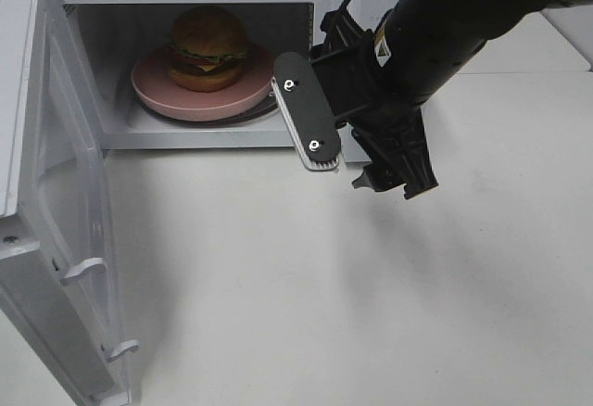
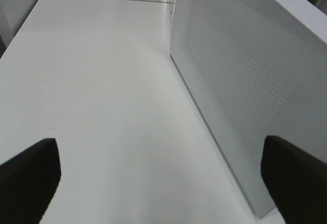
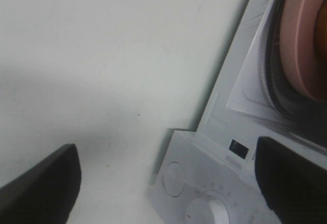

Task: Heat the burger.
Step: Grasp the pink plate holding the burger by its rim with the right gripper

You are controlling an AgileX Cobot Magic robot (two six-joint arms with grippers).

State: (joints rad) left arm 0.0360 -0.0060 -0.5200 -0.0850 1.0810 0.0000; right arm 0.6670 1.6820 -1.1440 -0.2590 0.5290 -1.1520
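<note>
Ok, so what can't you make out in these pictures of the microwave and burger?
Microwave controls: exterior high, hidden behind the right arm; right wrist, blurred and cut off by the edge.
Burger: right wrist, cut off by the edge beyond the pink plate.
Left pincer: outside exterior high; left wrist shows only its fingertips.

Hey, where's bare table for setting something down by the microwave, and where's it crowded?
Bare table lies in front of the microwave, between its open door and the right pincer, and right of that arm. Crowded: the pink plate with the burger fills the cavity, and the pincer hangs open at its front right corner.
</note>
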